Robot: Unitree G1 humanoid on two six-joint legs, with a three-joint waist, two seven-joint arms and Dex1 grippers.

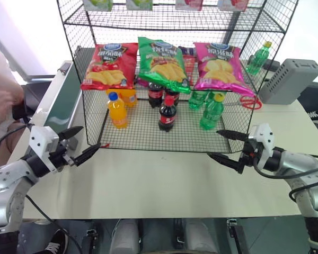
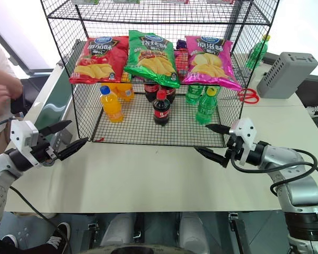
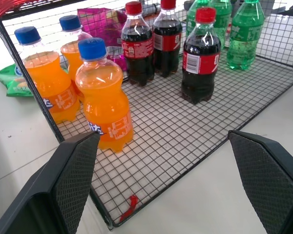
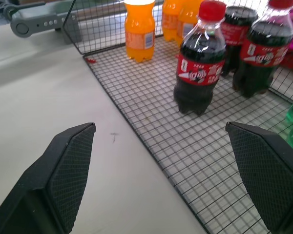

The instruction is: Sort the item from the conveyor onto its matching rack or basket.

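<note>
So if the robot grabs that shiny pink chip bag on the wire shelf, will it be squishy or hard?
Probably squishy: the glossy magenta-pink chip bag looks puffed and its lower edge droops over the black wire-grid rack's shelf, so it likely bends and crinkles. It is likely light for its size, being mostly air. The shiny film may slip between pincer fingers.

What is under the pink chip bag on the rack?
Below the pink chip bag, green soda bottles stand on the rack's bottom tier. The bag covers the tops of the rear ones, so their count is unclear.
</note>
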